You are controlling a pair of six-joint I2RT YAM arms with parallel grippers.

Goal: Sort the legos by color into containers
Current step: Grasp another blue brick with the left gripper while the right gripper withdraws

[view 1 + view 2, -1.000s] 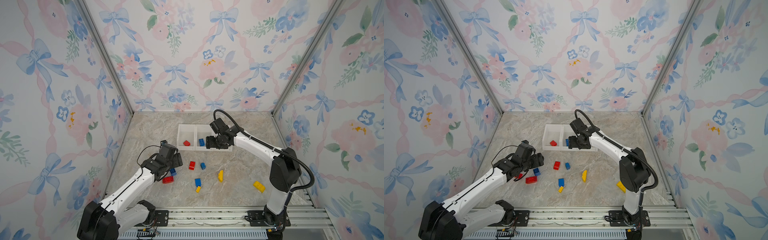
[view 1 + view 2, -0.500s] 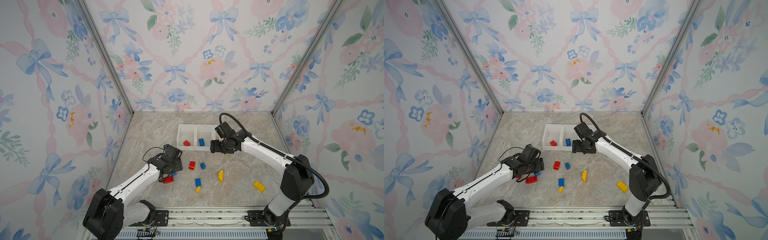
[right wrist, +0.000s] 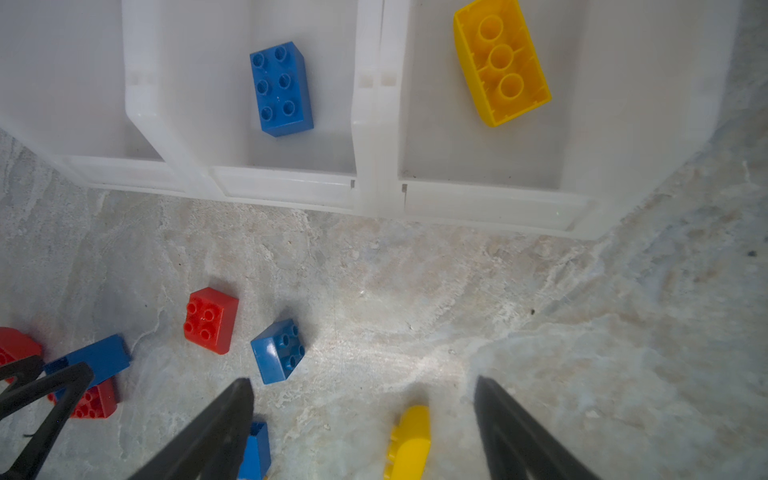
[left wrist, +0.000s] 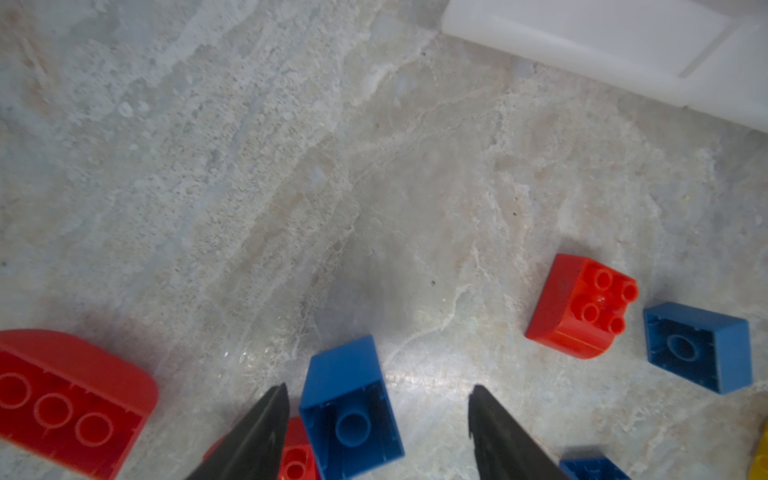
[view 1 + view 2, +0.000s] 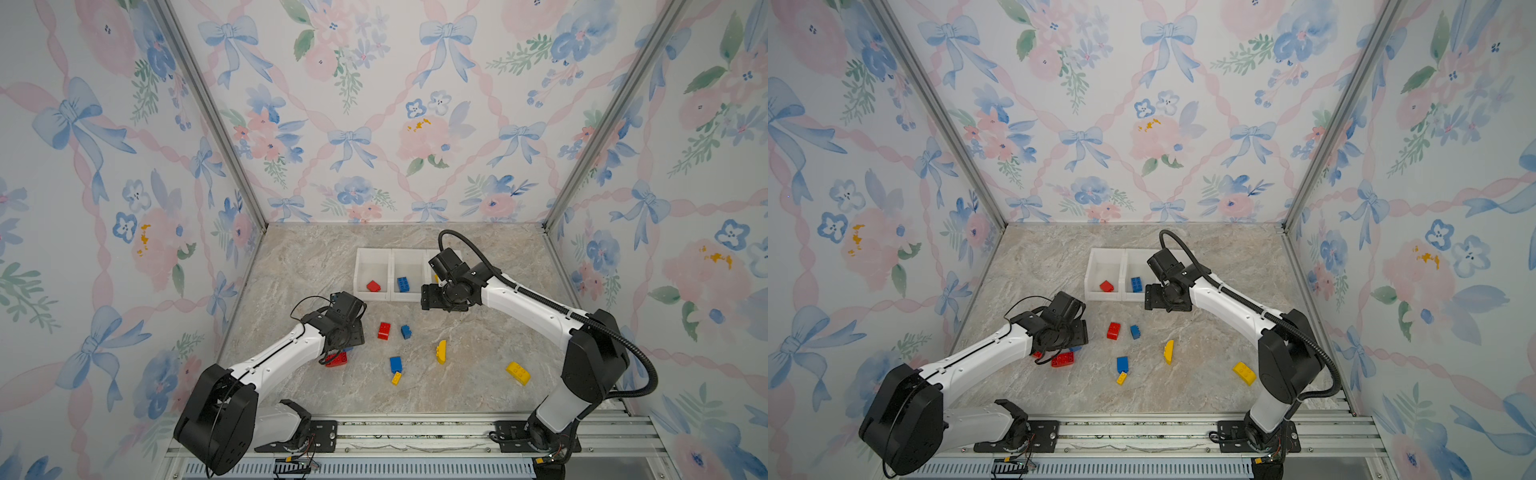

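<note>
My left gripper (image 4: 380, 395) is open and low over the table. A blue lego (image 4: 349, 399) lies on its side between its fingers, close to one finger, with a gap to the other. A red curved lego (image 4: 70, 399) lies beside it. My right gripper (image 3: 363, 384) hangs open and empty in front of the containers (image 3: 374, 195), above a yellow curved lego (image 3: 409, 440). The three white containers (image 5: 390, 297) hold a red lego (image 5: 373, 286), a blue lego (image 3: 282, 89) and a yellow lego (image 3: 500, 62), one in each.
Loose legos lie mid-table: a red one (image 5: 384, 331), a blue one (image 5: 406, 331), another blue one (image 5: 395, 364), a small yellow one (image 5: 396, 378) and a yellow one (image 5: 518, 372) near the right arm's base. Papered walls close three sides.
My left gripper came down onto the cluster of legos at the left and its fingers narrowed. My right gripper drew back from over the containers to the table in front of them.
</note>
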